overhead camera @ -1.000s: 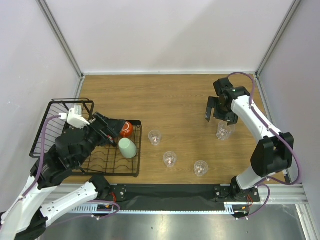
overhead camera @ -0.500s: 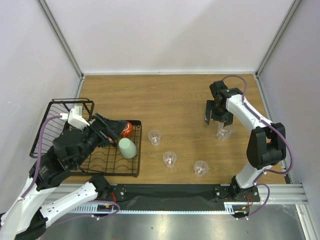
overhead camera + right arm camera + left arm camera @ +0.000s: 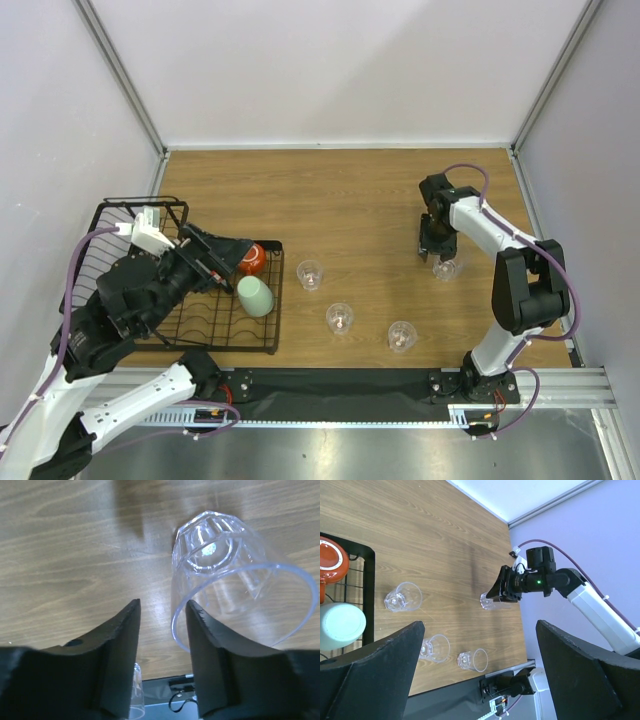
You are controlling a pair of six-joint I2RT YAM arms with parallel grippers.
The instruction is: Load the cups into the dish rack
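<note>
Nearest the arm bases, a clear tumbler (image 3: 401, 336) stands on the wooden table (image 3: 350, 190), well to the right of the dish rack (image 3: 277, 305). A second tumbler (image 3: 340, 318) stands slightly farther back and closer to the rack. A third tumbler (image 3: 310, 274) stands farther back again, just beside the rack's right edge. All three are outside the rack.

Inside the rack, against that right edge, sits the pale mint-green cup (image 3: 255, 296). The orange-red cup (image 3: 252, 258) is close behind it.

The left gripper (image 3: 228, 257) hangs over the rack beside the orange-red cup. The top view does not show how far apart its fingers are. The left wrist view shows them spread wide and empty. That view catches only a corner of the rack, but all four tumblers.

Farthest to the right of the rack, a fourth tumbler (image 3: 447, 265) stands upright with the right gripper (image 3: 440, 250) down at it. From above, the gripper hides the contact.

The right wrist view shows the jaws partly spread, astride the tumbler's wall. One finger (image 3: 117, 650) is outside, with bare table between it and the glass. The other finger (image 3: 207, 650) is at the mouth, and I cannot tell whether it touches.

At the rack's far end rises its wire basket (image 3: 145, 208).
</note>
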